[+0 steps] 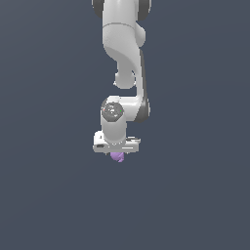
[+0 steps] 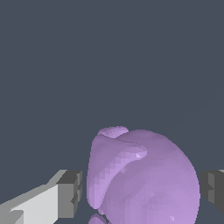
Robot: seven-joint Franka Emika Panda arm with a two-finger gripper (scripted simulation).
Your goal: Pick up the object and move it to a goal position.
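Jaws open around the blob [image 2: 144, 179], pads [image 2: 72, 192] just clear; I should close evenly, centred, at lower frame, before lifting.

Plain dark slate-blue surface [image 1: 44, 195] fills background; no other non-task items visible.
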